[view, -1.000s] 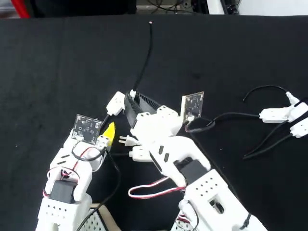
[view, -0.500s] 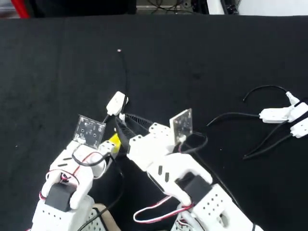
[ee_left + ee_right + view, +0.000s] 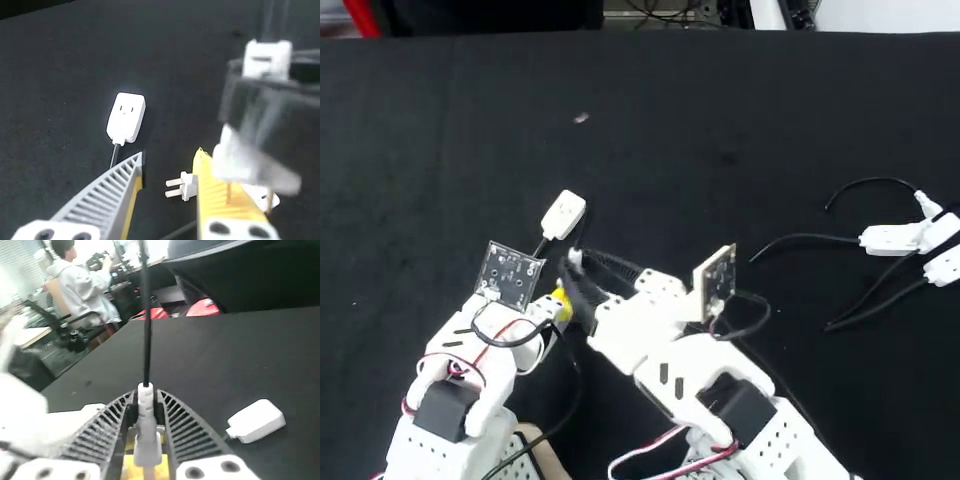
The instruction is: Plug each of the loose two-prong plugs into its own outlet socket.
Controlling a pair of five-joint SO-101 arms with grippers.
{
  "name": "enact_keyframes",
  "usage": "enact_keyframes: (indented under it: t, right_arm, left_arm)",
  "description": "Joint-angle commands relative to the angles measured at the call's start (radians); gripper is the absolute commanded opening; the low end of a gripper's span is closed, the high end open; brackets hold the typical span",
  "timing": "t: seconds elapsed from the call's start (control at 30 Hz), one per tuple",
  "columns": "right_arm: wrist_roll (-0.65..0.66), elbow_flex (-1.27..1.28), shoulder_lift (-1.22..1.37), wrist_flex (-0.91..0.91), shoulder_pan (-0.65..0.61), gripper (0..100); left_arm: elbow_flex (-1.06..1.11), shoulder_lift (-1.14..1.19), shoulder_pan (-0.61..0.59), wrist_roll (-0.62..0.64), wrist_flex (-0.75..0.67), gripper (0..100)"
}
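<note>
Task status: no plug is seated in the near group. The right gripper [image 3: 146, 395] is clamped on a white connector [image 3: 148, 440] with a black cable [image 3: 144, 315] rising from it, held off the table [image 3: 440, 120]. I take it for 1 of the plugs, but its prongs are hidden between the fingers. 1 loose two-prong plug [image 3: 180, 186] lies on the table between the spread fingers of the left gripper [image 3: 170, 156]. It is just beside the yellow finger [image 3: 217, 200], prongs toward the grey one. It is not gripped, and whether it touches the yellow finger cannot be judged. 1 white socket [image 3: 126, 116], 2 slots showing and unoccupied, lies near, ahead of both grippers. By my reading at least 2 insertions are left here. At the table's right edge sit more white pieces [image 3: 898, 238] on black leads. Whether any are already mated is too small to tell, and 1 is cut off at the edge. From above the 2 arms overlap, hiding the loose plug.
</note>
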Motion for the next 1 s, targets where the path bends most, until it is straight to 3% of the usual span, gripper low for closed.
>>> enact_keyframes:
  t: [0.0, 0.23, 0.37, 0.63, 0.8, 0.97]
  right_arm:
    - [-0.005, -0.015, 0.070, 0.002, -0.044, 1.2]
    - [-0.003, -0.054, 0.174, 0.005, -0.048, 1.2]
    - [-0.003, -0.076, 0.229, 0.008, -0.048, 1.2]
    - [-0.003, -0.142, 0.412, 0.008, -0.051, 1.2]
    - [-0.003, -0.205, 0.556, 0.009, -0.049, 1.2]
    - [-0.003, -0.312, 0.654, 0.133, -0.043, 1.2]
  left_arm:
    - [-0.054, -0.006, -0.041, 0.012, -0.028, 18]
    - [-0.053, -0.006, -0.134, 0.008, -0.057, 18]
    - [-0.053, -0.006, -0.142, 0.006, -0.061, 18]
    - [0.024, -0.006, -0.200, 0.011, -0.206, 18]
    - [0.025, -0.006, -0.200, 0.011, -0.204, 18]
    - [0.030, -0.006, -0.202, 0.006, -0.203, 18]
